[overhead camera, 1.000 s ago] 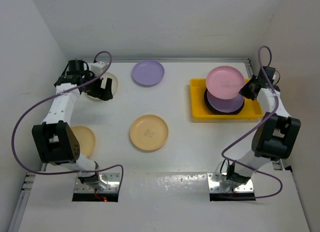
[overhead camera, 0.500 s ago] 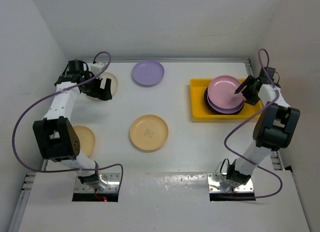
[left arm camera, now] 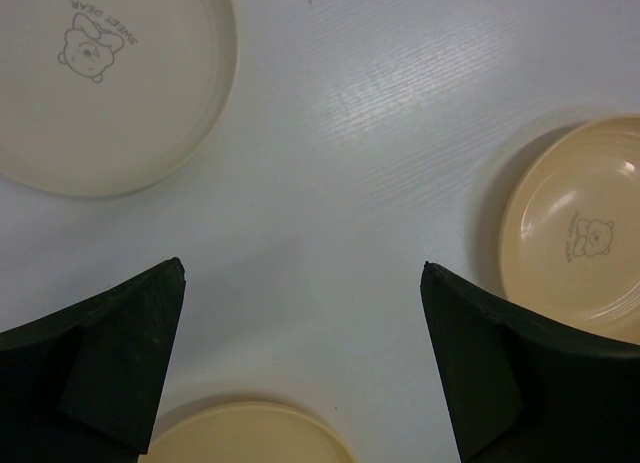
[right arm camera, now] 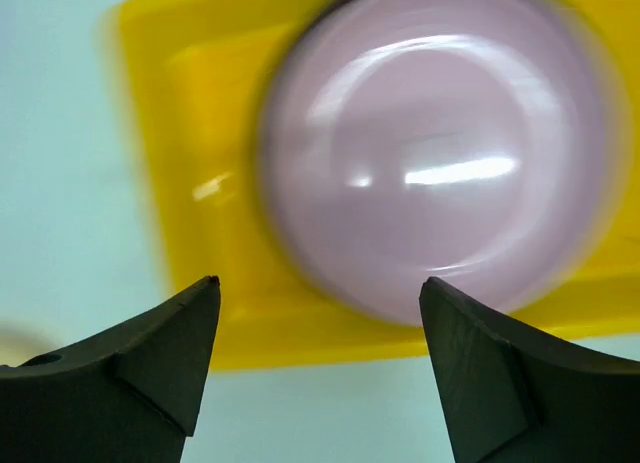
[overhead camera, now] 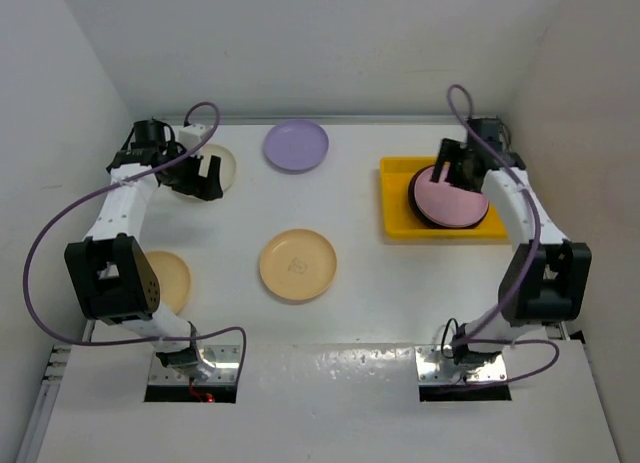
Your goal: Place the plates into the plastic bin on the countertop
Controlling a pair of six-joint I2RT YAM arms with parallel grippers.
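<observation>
1. While the pink plate (overhead camera: 450, 198) lies topmost inside the plastic bin (overhead camera: 395, 198), at 2 o'clock on the counter (overhead camera: 380, 303), the right hand (overhead camera: 452, 163) hangs over it, spread apart and empty.
2. At 10 o'clock the left hand (overhead camera: 205, 173), also apart and empty, hovers by the cream plate (overhead camera: 224, 161).
3. I judge that the step in hand is fetching. The lilac plate (overhead camera: 296, 145) at 12 o'clock and the pale orange plate (overhead camera: 297, 265) at centre lie outside the bin. The next move calls for a low grip on a thin rim.

Pink plate (overhead camera: 452, 200) sits in ylw bin (overhead camera: 396, 221).
</observation>
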